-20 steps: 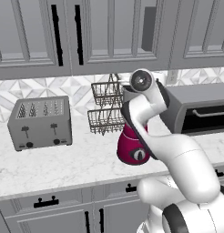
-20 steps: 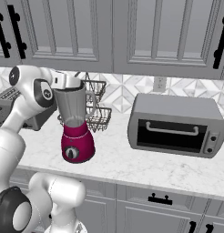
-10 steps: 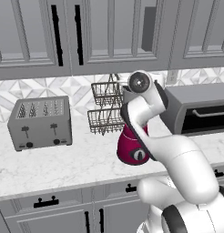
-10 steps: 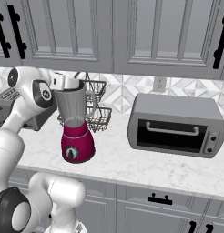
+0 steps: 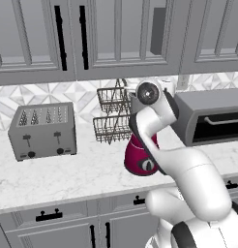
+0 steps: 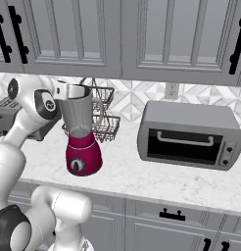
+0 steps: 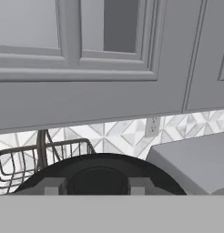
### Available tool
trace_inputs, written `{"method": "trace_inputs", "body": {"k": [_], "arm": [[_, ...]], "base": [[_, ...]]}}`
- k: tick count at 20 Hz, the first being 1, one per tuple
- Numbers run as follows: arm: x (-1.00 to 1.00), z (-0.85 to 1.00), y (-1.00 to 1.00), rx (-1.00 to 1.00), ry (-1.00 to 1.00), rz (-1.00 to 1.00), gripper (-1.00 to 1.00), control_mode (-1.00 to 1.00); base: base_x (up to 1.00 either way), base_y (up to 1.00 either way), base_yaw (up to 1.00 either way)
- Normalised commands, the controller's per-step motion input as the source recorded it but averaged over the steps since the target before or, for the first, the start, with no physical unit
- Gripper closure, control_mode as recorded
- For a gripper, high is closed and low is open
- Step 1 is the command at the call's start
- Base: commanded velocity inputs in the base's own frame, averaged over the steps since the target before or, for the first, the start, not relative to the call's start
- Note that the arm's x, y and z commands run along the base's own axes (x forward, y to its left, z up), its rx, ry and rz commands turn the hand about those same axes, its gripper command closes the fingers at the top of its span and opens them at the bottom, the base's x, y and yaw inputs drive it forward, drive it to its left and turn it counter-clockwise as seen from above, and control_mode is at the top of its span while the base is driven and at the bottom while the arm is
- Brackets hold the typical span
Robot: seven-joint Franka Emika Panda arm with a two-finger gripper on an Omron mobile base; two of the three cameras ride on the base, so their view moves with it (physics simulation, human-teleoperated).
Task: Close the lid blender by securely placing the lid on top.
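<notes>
A: Largest first?
B: Surface [image 6: 142, 179], marbled, running full width under the wall cabinets [image 6: 142, 39]. Toaster oven [image 6: 188, 135] toward its right end, well apart from the work.

A: Next down?
B: Toaster [image 5: 42, 131] near the left end. Wire rack [image 5: 113, 114] at the back edge, just behind the work.

A: Task item?
B: Blender [image 6: 82, 132], upright, between toaster and toaster oven, nearer the front edge than the rack. Magenta base on the surface, clear jar above, handle turned to the right in the right base view.

A: And its cover?
B: Lid [image 7: 102, 175], black, domed, lying flat and broad at the bottom of the hand view, directly in front of the gripper [image 7: 93, 185]. Level with the jar's rim; fully seated or just above, cannot tell.

A: Jaws?
B: Nearly together, clamped on lid; both tips set against opposite sides of its central knob.

A: Deciding relation?
B: Jar mouth straight below the held lid, jar's long axis vertical. Judged: remaining travel straight down along that axis, lid kept level, no sideways shift.
</notes>
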Motion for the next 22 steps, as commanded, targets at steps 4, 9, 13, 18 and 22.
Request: {"method": "trace_inputs", "body": {"k": [4, 9, 13, 18, 22], "arm": [[0.13, -0.93, -0.01, 0.0, -0.04, 0.0, 1.0, -1.0], [0.14, -0.74, 0.0, 0.0, -0.04, 0.0, 1.0, -1.0], [0.09, -0.72, 0.0, 0.0, -0.03, 0.0, 1.0, -1.0], [0.21, -0.68, 0.0, 0.0, -0.03, 0.0, 1.0, -1.0], [0.43, -0.64, 0.0, 0.0, -0.01, 0.0, 1.0, -1.0]], "base": [[0.0, 0.0, 0.0], [0.0, 0.0, 0.0], [0.0, 0.0, 0.0], [0.0, 0.0, 0.0], [0.0, 0.0, 0.0]]}}
